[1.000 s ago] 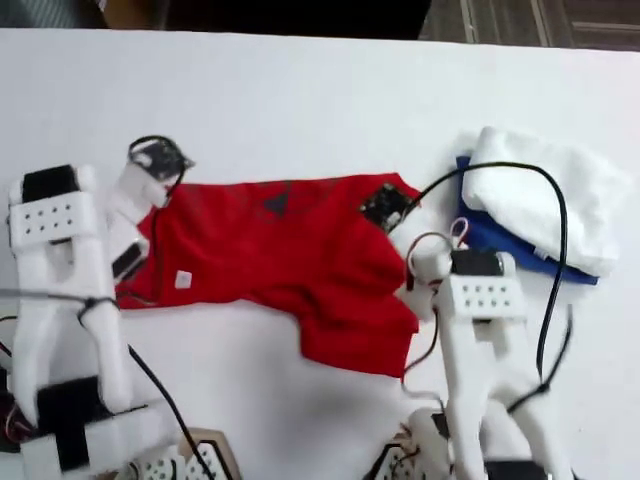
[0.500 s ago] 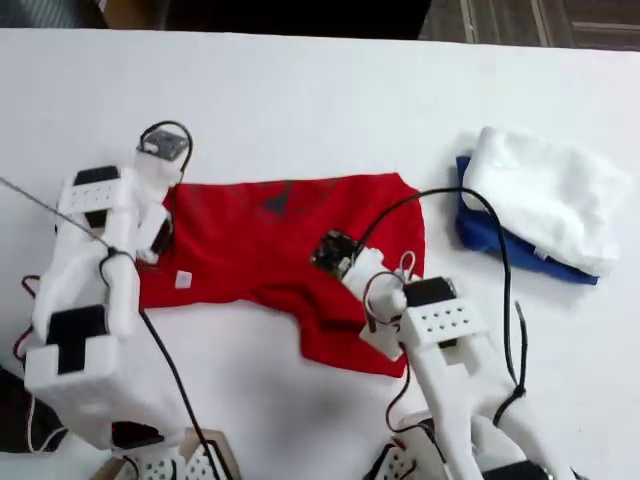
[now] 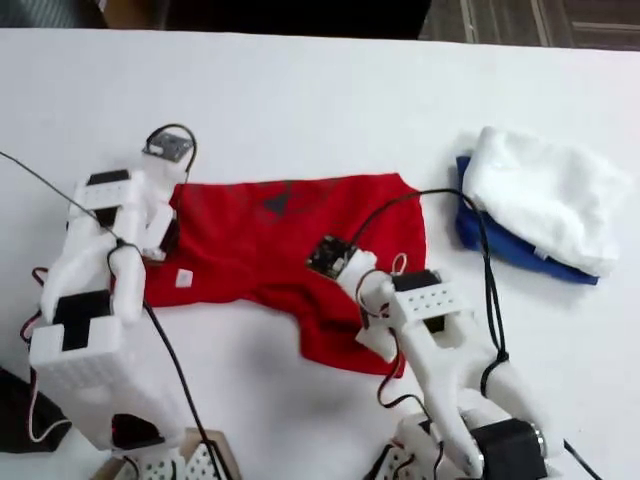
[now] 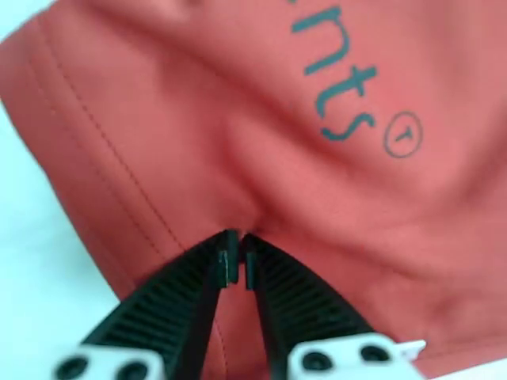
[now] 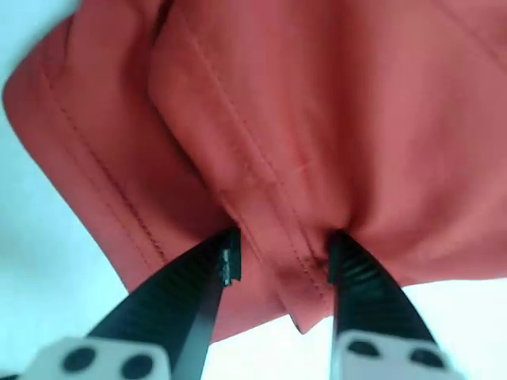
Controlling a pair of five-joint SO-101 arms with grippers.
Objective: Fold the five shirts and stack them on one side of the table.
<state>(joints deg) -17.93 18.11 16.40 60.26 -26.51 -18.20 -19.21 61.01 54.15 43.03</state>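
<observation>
From above, your red shirt (image 3: 270,240) lies rumpled mid-desk (image 3: 300,90), the white shirt (image 3: 545,195) stacked on the blue shirt (image 3: 500,240) to its right; the arms cover where they meet it. Left wrist view: your left end effector (image 4: 236,257) is clenched on a pinch of red shirt. Right wrist view: your right end effector (image 5: 281,257) is released, straddling the shirt's folded hem

The blue shirt (image 3: 482,232) lies mostly hidden under the white shirt (image 3: 545,195).

new positions on the red shirt (image 3: 262,238)
right gripper (image 5: 281,257) slides from its 2 o'clock corner to mid-shirt; left gripper (image 4: 236,255) edges onto the 9 o'clock hem.
</observation>
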